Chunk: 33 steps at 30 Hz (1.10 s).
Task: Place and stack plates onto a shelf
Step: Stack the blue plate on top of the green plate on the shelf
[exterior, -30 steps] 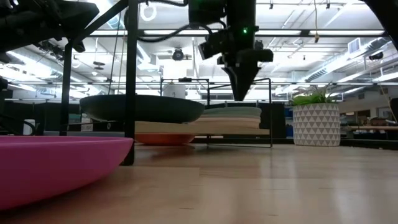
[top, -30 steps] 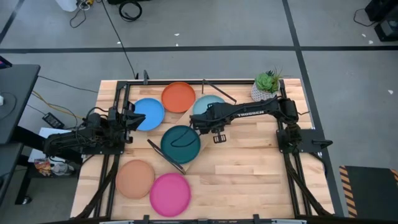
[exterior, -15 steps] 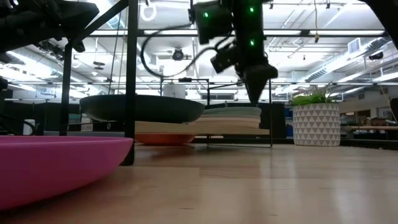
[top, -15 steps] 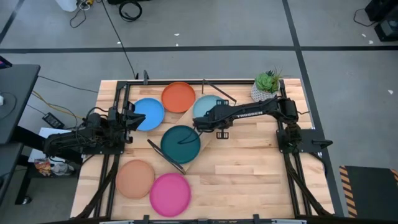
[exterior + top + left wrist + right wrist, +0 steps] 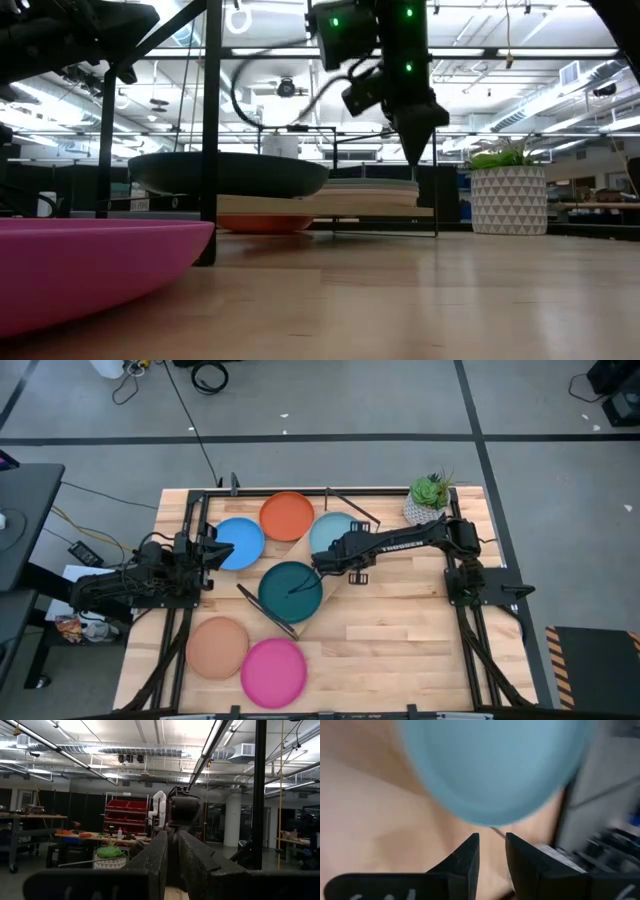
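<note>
The shelf [image 5: 290,205] lies slantwise across the table's middle, with black wire frames at its near end [image 5: 268,612] and far end [image 5: 352,508]. The dark teal plate [image 5: 290,592] rests on it, and the light teal plate [image 5: 335,532] tops a low stack [image 5: 375,188] toward its far end. The blue [image 5: 238,543], orange [image 5: 287,516], tan [image 5: 217,647] and pink [image 5: 274,672] plates lie flat on the tabletop. The cream and pale grey plates do not show from above. My right gripper [image 5: 318,565] [image 5: 415,155] hovers part open at the near right edge of the light teal plate, pointing down. My left gripper [image 5: 208,550] waits part open beside the blue plate.
A potted plant [image 5: 430,498] [image 5: 508,198] stands at the far right corner. The arms' black frames run along the table's left and right edges. Bare planks show across the near right part of the table [image 5: 400,640]. The pink plate [image 5: 90,260] sits close to the near edge.
My right gripper has moved a little toward the table's right, above the shelf, and has tipped so that its tip slants instead of pointing straight down. It has stayed at about the same height. The plates and my left arm have kept still.
</note>
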Tool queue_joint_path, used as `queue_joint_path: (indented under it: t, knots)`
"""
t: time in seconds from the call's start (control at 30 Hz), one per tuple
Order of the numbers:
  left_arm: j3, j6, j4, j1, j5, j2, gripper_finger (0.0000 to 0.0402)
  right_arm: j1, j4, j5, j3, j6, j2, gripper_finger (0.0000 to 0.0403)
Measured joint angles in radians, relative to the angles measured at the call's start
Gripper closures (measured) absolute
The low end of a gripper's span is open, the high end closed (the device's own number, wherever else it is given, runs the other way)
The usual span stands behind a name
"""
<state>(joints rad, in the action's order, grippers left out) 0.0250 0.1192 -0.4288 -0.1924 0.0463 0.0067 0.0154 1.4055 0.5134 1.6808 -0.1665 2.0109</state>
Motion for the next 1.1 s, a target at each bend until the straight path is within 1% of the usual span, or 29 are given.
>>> queue_joint_path:
  t: [0.07, 0.17, 0.37, 0.47, 0.57, 0.73, 0.87, 0.97, 1.03, 1.1]
  knots:
    - [0.0, 0.0, 0.0, 0.0, 0.0, 0.0, 0.0347, 0.028, -0.042, -0.055, 0.002, 0.009, 0.0, 0.0302]
    - [0.0, 0.0, 0.0, 0.0, 0.0, 0.0, 0.0347, 0.084, -0.113, -0.057, -0.015, 0.004, 0.0, 0.0302]
    - [0.0, 0.0, 0.0, 0.0, 0.0, 0.0, 0.0347, 0.202, -0.256, 0.041, -0.096, -0.022, -0.001, 0.0302]
    - [0.0, 0.0, 0.0, 0.0, 0.0, 0.0, 0.0347, 0.233, -0.251, 0.13, -0.126, -0.051, -0.001, 0.0302]
    - [0.0, 0.0, 0.0, 0.0, 0.0, 0.0, 0.0347, 0.238, -0.229, 0.138, -0.148, -0.099, -0.013, 0.0303]
    - [0.0, 0.014, -0.023, 0.0, -0.005, 0.0, 0.0347, 0.267, -0.257, 0.146, -0.267, -0.192, -0.109, 0.0311]
    - [0.0, 0.057, -0.044, 0.0, -0.006, 0.0, 0.0347, 0.311, -0.37, 0.149, -0.403, -0.244, -0.222, 0.0318]
    - [0.0, 0.078, -0.025, 0.0, -0.009, 0.0, 0.0347, 0.347, -0.463, 0.149, -0.483, -0.262, -0.302, 0.0321]
    - [0.0, 0.137, -0.023, 0.0, -0.048, 0.0, 0.0347, 0.371, -0.511, 0.152, -0.52, -0.271, -0.35, 0.0321]
    - [0.017, 0.186, 0.023, -0.004, -0.145, 0.002, 0.0348, 0.393, -0.554, 0.168, -0.551, -0.275, -0.39, 0.0321]
